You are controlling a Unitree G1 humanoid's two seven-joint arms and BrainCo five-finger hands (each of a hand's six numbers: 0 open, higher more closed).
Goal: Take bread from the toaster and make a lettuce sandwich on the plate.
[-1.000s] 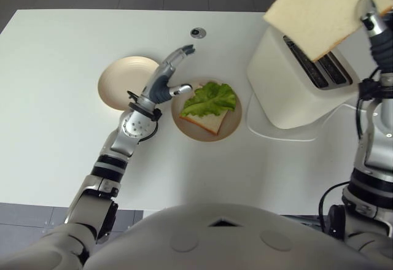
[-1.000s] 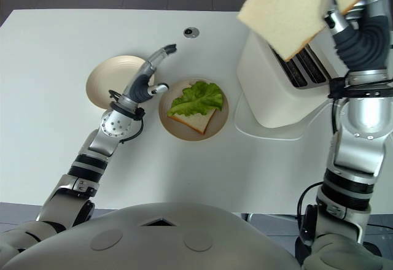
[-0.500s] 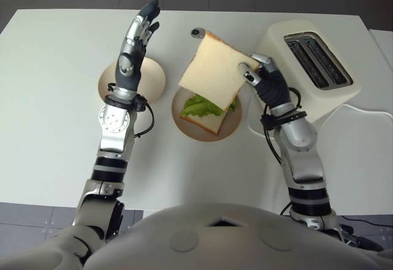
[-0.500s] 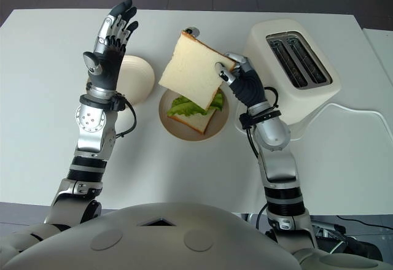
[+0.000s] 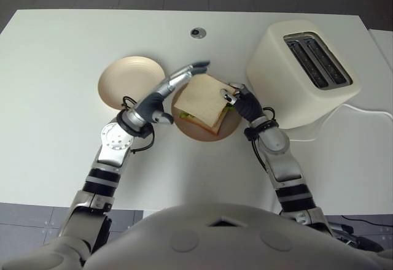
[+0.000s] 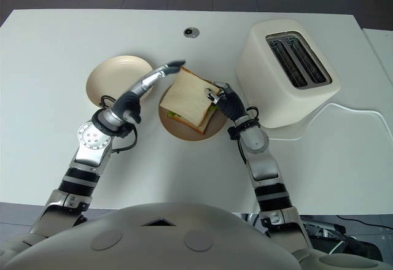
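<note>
Left of the toaster (image 5: pixel 304 77), in the left eye view, stands the plate (image 5: pixel 198 134) with the sandwich nearly built. A top slice of bread (image 5: pixel 206 100) lies over the lettuce (image 5: pixel 228 102), which peeks out as a green fringe on the toaster side. What lies under the leaf is mostly covered. The right robot hand (image 5: pixel 244 104), between toaster and plate, has its fingers curled on the slice's toaster-side corner, so the bread is not yet let go. The left robot hand (image 5: pixel 164 93), on the side of the plate away from the toaster, is stretched flat and holds nothing. Its fingertips (image 5: pixel 199 67) are close by the slice's far corner, and I cannot tell if they touch it. Further from the toaster sits a second plate (image 5: pixel 126 81), bare.

From the right eye view, both toaster slots (image 6: pixel 295 52) look empty, so fetching the bread seems done. The slice sits a little askew and tilted over the plate. By my judgement, what remains is to release it, perhaps square it up, and draw both hands away. A cable (image 6: pixel 347 105) runs across the surface (image 6: pixel 55 49) from behind the toaster.

No writing or label can be read on the toaster or on either plate.
</note>
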